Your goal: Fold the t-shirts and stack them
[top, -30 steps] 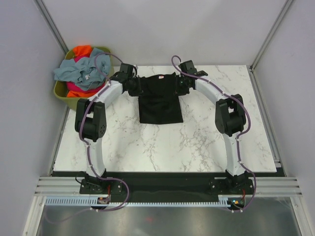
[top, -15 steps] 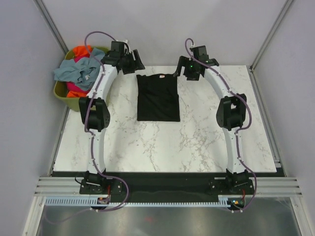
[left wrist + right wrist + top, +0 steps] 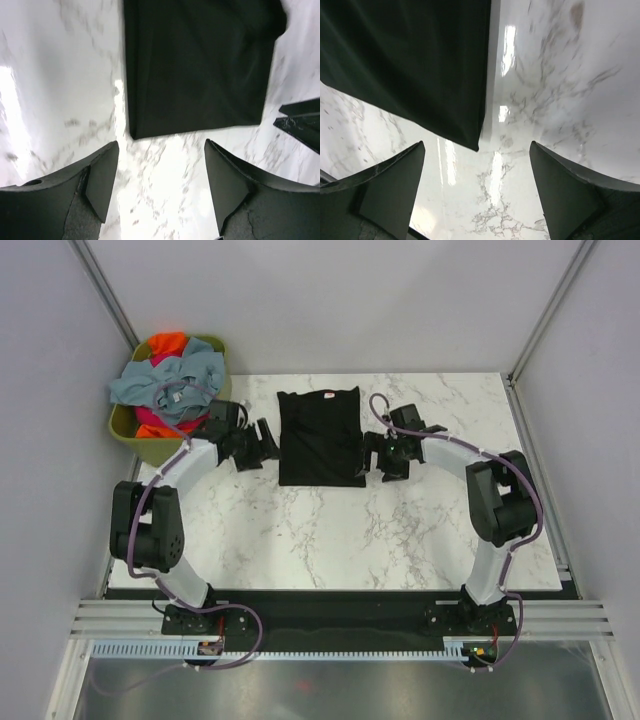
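The left end effector point(image 3: 268, 443) stands open with only bare marble between its fingers point(image 3: 100, 182). It is held above the surface, just left of the black t-shirt point(image 3: 320, 435), and the shirt's near-left corner lies just ahead of its fingertips. The right end effector point(image 3: 370, 458) is open too and holds nothing. It is just right of the shirt, facing the near-right corner, and one of its fingers point(image 3: 395, 185) is close to the shirt's right edge.

The black t-shirt lies flat as a tidy rectangle in the far middle of the surface point(image 3: 350, 540), with straight side edges and a small tag point(image 3: 325, 395) at its far edge. Bare marble runs from the shirt's near edge to the near edge of the surface, and also to the right of the right arm.

Off the far-left corner stands a green basket point(image 3: 122, 426). Heaped in it are a grey-blue t-shirt point(image 3: 150, 383), an orange t-shirt point(image 3: 167, 342) and a pink t-shirt point(image 3: 150, 416), just far-left of the left arm.
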You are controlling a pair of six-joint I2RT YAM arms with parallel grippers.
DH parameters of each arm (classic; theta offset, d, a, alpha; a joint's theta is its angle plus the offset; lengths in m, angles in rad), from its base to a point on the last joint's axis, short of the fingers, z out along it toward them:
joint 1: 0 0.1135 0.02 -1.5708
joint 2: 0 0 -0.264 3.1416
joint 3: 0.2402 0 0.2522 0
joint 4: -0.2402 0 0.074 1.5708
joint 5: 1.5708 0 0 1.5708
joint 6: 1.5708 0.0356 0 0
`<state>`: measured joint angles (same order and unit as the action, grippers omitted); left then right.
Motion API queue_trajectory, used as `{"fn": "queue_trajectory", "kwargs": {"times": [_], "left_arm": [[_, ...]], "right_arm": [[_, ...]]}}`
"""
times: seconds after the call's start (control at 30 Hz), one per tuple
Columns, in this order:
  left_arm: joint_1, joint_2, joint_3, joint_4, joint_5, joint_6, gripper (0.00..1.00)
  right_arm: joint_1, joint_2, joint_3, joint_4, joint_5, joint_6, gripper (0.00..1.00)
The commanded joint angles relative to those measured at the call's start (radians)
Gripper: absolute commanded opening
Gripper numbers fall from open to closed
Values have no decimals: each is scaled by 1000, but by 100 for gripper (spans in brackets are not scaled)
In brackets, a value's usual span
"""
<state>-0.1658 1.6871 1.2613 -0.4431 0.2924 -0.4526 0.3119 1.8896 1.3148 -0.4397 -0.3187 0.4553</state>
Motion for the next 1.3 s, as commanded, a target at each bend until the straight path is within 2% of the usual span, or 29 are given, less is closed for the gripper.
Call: {"fn": "queue_trajectory", "kwargs": {"times": [0.0,0.13,0.2,0.33,0.47,0.77,1.13,1.27], "left_arm": [[-3,-79,-172,219,86,-93,77],[-12,-66,-267,285,100,-118,76],[-23,-60,-298,302,103,-120,75],[-57,-96,-344,360,87,-109,72],[-104,-107,-359,389,41,-98,72],[-132,-64,-385,432,16,-112,68],[-136,-84,-425,438,28,-107,67],[-139,-90,-435,438,31,-104,67]], "right_arm": [[30,-58,-92,131,-33,36,93],[44,-21,-138,179,-57,56,89],[44,-11,-108,168,-30,48,86],[56,-4,-3,95,53,14,74],[85,35,160,24,119,-24,73],[110,284,463,-34,67,-23,70],[113,430,642,-82,81,-33,70],[98,488,766,-103,78,-35,71]]}}
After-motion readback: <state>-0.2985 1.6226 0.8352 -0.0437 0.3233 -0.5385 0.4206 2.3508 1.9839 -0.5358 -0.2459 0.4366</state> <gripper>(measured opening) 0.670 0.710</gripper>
